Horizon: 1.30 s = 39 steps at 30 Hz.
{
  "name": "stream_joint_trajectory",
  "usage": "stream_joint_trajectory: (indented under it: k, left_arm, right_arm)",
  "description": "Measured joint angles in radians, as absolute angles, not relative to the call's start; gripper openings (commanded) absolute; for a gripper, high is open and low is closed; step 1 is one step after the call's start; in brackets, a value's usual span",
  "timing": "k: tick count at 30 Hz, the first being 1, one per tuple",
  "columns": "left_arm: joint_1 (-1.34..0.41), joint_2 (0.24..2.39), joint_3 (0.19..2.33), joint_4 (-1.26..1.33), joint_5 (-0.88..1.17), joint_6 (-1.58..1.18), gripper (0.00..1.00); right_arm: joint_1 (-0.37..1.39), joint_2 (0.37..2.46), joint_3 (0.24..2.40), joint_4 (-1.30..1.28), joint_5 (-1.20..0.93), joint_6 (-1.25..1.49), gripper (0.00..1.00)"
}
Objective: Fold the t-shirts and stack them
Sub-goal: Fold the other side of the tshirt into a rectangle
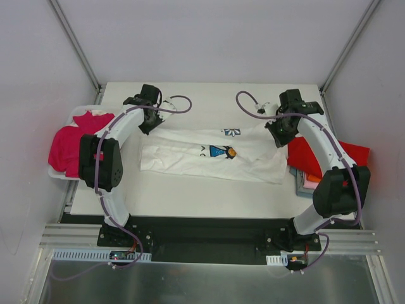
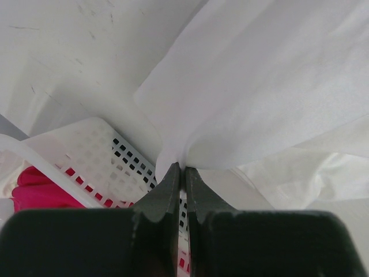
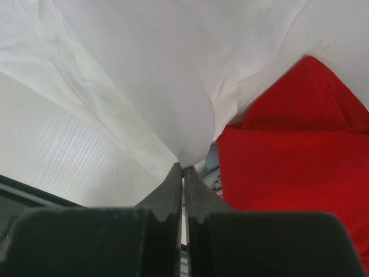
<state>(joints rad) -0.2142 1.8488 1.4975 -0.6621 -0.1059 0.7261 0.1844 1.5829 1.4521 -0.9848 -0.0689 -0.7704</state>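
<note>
Across the middle of the flat white table top [image 1: 190, 196]: the white cloth t-shirt with a blue daisy print and dark lettering [image 1: 209, 158], spread sideways in a long band from near the left arm to the right arm. Bare table in a wide strip along the near edge and in another beyond the shirt's far edge; little room at either end, where cloth meets the side piles.

Off the left table edge: a white perforated plastic basket [image 1: 58, 171], holding a rumpled magenta t-shirt [image 1: 66, 145] heaped above its rim. Seen from the left wrist, basket wall [image 2: 98, 156] just beside the fingertips, magenta cloth [image 2: 34, 190] behind the mesh.

At the right table edge: a red t-shirt [image 1: 304, 155] draped on top of a stack, pink and orange edges showing beneath its near side; cannot tell whether a tray holds them. Touches the white shirt's right end.

Left gripper [image 1: 150, 123], at the far left corner, pinched tight on a fold of white shirt [image 2: 259, 86], fingertips [image 2: 181, 168] closed with cloth between.

Right gripper [image 1: 278, 138], at the far right corner, likewise clamped [image 3: 183, 167] on white fabric [image 3: 173, 69], red cloth [image 3: 300, 144] just beside.
</note>
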Motion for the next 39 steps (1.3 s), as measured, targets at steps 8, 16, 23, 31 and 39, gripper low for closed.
stream_joint_trajectory:
  k: [8,16,23,31,39]
  left_arm:
    - [-0.214,1.848,1.486,-0.662,-0.105,0.726,0.00]
    - [-0.215,1.848,1.461,-0.661,-0.105,0.725,0.08]
    - [-0.215,1.847,1.431,-0.658,-0.082,0.719,0.39]
    - [-0.215,1.806,1.432,-0.659,-0.047,0.692,0.86]
    - [-0.215,1.792,1.513,-0.662,-0.027,0.673,0.99]
  right_arm:
    - [0.187,1.594,1.409,-0.979,-0.069,-0.770,0.01]
    - [0.195,1.600,1.402,-0.973,-0.067,-0.770,0.17]
    - [0.220,1.600,1.302,-0.953,-0.055,-0.760,0.59]
    - [0.267,1.554,1.287,-0.955,-0.041,-0.740,0.70]
    - [0.284,1.509,1.415,-0.971,-0.025,-0.733,0.83]
